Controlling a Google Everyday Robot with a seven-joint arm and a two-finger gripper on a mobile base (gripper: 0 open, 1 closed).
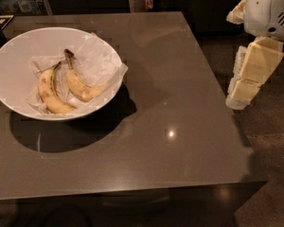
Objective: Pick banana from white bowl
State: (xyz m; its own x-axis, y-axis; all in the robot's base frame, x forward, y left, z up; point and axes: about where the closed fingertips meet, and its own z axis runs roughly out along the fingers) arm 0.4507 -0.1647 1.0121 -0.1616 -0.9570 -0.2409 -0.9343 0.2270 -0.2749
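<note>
The gripper (238,100) hangs off the table's (180,141) right-hand edge in the picture, pointing down and slightly tilted, with its tip well above the level of the tabletop and over the speckled floor (274,164). Whether it is spread or closed cannot be told from this side-on view. It holds nothing that can be seen. Just above the gripper is the rounded white shell of the arm (272,8), cut off by the top right corner. Well away from the gripper, across the whole width of the grey-brown tabletop, sits the white bowl (9,60), near the far left edge. The bowl is lined with crumpled white paper (100,60), one corner of which sticks out over the rim on the side facing the gripper. The banana (81,88) lies inside the bowl on the paper. It is the nearer of the two fruits to the gripper (slim and curved, with its dark stem pointing toward the back of the table). Just beyond it, on the side away from the gripper, lies a thicker speckled banana (48,92), close alongside it or perhaps touching it. The bowl casts a broad dark shadow on the tabletop below it. Between the bowl and the gripper, a small bright glint of light (170,133) shows on the glossy surface.
</note>
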